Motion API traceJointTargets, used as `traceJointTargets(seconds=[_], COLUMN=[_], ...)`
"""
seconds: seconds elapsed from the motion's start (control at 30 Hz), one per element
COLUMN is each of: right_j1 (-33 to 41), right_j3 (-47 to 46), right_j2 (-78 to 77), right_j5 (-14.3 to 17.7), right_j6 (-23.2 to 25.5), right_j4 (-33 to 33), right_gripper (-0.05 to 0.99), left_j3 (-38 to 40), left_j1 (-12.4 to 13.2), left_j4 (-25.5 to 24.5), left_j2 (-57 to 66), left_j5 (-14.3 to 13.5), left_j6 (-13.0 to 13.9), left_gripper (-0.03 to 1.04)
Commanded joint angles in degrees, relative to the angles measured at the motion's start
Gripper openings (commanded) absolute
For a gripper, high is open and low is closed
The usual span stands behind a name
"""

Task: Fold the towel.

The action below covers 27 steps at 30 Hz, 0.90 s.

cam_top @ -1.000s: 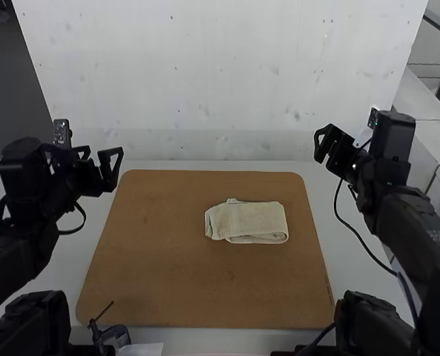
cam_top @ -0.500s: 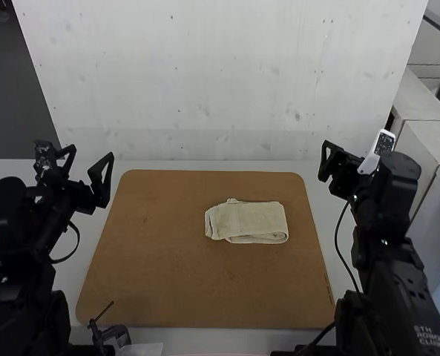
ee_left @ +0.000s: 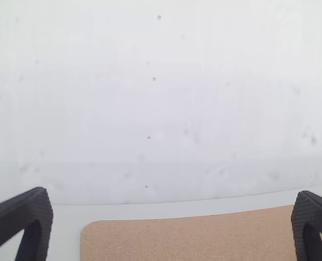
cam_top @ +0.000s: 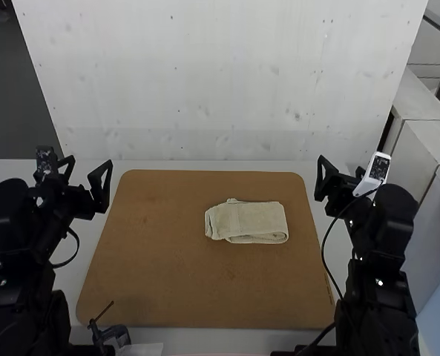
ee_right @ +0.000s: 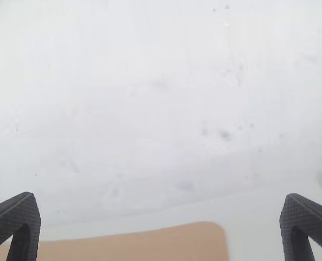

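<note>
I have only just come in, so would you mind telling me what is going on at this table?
Neither robot arm is handling anything at this moment. The towel lies folded into a compact, layered rectangle on the brown board. The left end effector and the right end effector are both open and empty, away from the towel on either side. The folding looks finished, or nearly so.

Speckled white wall (cam_top: 220,81) behind a pale table (cam_top: 242,340); dark floor (cam_top: 12,89) left — white furniture (cam_top: 431,144) right
</note>
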Motion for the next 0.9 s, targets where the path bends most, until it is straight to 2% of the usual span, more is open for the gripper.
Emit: traceJointTargets(seconds=[0.0,0.13,0.87], right_j1=[1.09,2.85,1.27], right_j3=[-0.82,-0.82,-0.82], right_j2=[-0.25,0.19,1.24], right_j5=[-1.06,-1.15,-0.18], right_j6=[-0.28,-3.01,-2.92], right_j4=[-1.16,-3.36,-5.29], right_gripper=[0.96,0.96,0.96], left_j3=[-1.43,-1.43,-1.43], left_j1=[0.48,0.48,0.39], left_j4=[0.34,0.34,0.26], left_j2=[0.40,0.40,0.49], left_j5=[-0.50,-0.50,-0.50], left_j6=[-0.07,-0.16,-0.16], left_gripper=[0.98,0.98,0.98])
